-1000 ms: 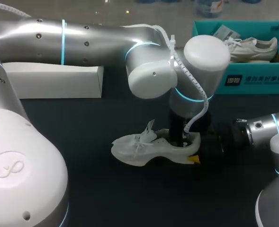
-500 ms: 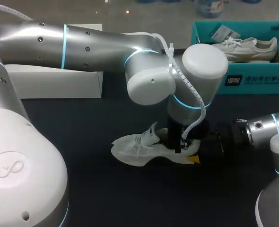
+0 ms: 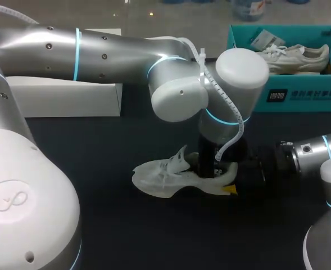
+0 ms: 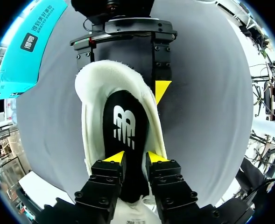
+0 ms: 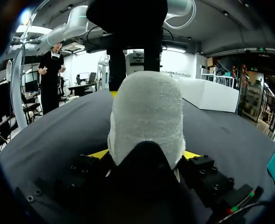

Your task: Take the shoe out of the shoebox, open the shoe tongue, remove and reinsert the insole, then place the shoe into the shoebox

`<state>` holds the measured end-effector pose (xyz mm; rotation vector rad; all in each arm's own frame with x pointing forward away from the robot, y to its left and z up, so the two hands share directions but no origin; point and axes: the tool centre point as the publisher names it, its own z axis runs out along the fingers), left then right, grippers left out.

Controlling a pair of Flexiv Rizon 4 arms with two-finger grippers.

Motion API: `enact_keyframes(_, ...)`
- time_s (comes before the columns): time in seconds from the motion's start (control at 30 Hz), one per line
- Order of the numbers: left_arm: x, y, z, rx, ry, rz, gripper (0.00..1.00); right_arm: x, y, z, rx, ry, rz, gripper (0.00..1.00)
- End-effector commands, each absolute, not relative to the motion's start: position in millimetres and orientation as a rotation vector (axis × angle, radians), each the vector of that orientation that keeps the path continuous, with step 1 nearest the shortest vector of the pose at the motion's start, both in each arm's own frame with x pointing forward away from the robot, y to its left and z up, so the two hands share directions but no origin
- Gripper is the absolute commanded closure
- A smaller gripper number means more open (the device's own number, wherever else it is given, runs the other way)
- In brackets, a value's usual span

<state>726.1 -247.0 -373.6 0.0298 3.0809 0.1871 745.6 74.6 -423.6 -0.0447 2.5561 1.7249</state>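
Sneaker of white knit fabric [image 3: 164,178], heel clasped by right gripper [image 5: 145,155]; left gripper [image 4: 135,157] is part open over black foam insole [image 4: 126,123].

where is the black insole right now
The insole lies inside the white shoe mid-table; in the left wrist view it runs from the left gripper toward the right gripper.

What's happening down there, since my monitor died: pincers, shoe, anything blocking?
Left pincer part open over black flat insole inside white fabric sneaker. Right pincer clamps its heel, on the dark table. Nothing seen in the way.
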Motion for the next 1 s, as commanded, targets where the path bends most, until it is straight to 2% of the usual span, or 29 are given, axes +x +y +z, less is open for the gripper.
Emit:
enact_keyframes(0.03, 730, -250, -385, 0.047, 3.088, 0.193, 0.72, 746, 76, -427, -0.044, 2.56, 1.72, 1.0)
enact_keyframes(0.37, 733, -242, -435, 0.141, 3.046, 0.208, 0.71, 746, 76, -427, -0.044, 2.56, 1.72, 1.0)
enact_keyframes(0.4, 733, -240, -438, 0.151, 3.033, 0.202, 0.78, 746, 76, -427, -0.044, 2.56, 1.72, 1.0)
enact_keyframes(0.43, 733, -238, -439, 0.147, 3.019, 0.189, 0.92, 746, 76, -427, -0.044, 2.56, 1.72, 1.0)
enact_keyframes(0.47, 734, -237, -440, 0.145, 3.024, 0.17, 1.0, 746, 76, -427, -0.044, 2.56, 1.72, 1.0)
enact_keyframes(1.0, 740, -234, -413, 0.107, 2.957, 0.073, 1.0, 746, 76, -427, -0.044, 2.56, 1.72, 1.0)
